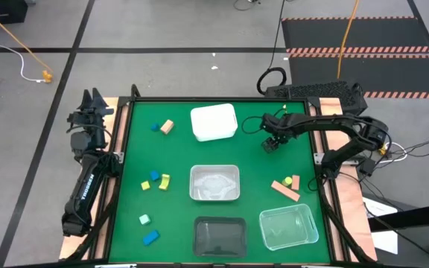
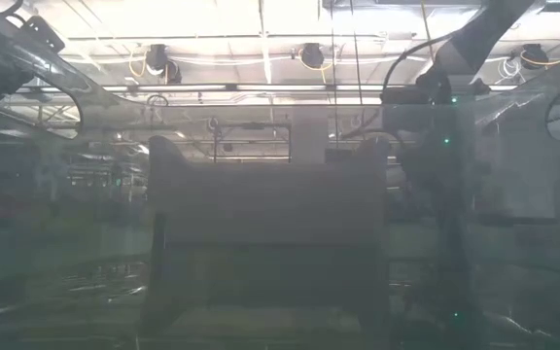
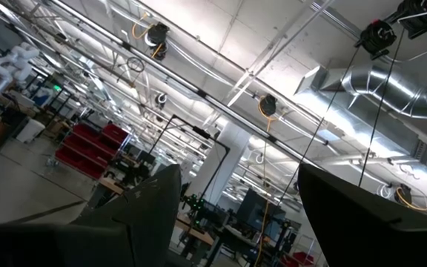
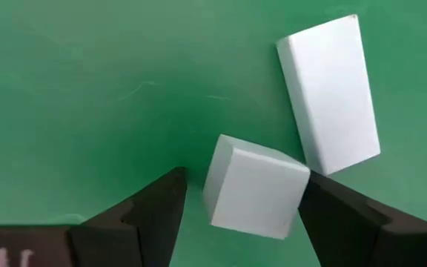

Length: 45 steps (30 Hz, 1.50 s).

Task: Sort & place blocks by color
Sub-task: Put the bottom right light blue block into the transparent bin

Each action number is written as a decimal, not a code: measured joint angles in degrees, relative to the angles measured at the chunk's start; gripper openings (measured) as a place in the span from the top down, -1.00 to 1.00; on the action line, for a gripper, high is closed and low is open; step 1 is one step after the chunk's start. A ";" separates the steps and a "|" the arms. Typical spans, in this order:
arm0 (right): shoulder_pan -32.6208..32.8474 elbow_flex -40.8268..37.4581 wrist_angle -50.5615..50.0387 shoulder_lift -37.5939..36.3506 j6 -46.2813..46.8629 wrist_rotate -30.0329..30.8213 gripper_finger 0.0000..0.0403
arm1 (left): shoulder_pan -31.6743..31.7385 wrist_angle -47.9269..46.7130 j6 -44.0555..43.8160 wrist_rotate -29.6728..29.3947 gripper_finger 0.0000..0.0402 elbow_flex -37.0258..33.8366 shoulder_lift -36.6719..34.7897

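**Right gripper straddling a pale cube**

High view: right gripper [image 1: 271,141] low over the green mat [image 1: 252,160], right of the white tub [image 1: 214,122]; left arm parked off-table.

Right wrist view: fingers wide apart, pale cube [image 4: 252,185] between them, ungripped; pale bar [image 4: 329,94] touches its corner.

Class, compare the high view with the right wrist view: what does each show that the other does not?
Only the high view: the white tub, scattered blocks such as a blue block, and the left gripper at the table's left edge. Only the right wrist view: a pale cube between the fingers, a pale bar beside it. Both: the green mat and the open right gripper.
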 joint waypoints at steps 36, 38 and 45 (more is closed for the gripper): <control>24.03 0.02 -0.34 -23.46 3.08 -51.81 0.41 | -0.02 -0.02 0.00 -0.02 -0.35 -0.01 0.01; 29.04 0.02 0.99 -23.87 5.33 -52.31 0.41 | -0.02 -0.02 0.00 0.00 -0.35 0.01 0.00; 46.03 0.02 12.25 -23.17 15.47 -52.00 0.40 | 0.00 -0.02 0.00 -0.02 -0.35 0.01 0.02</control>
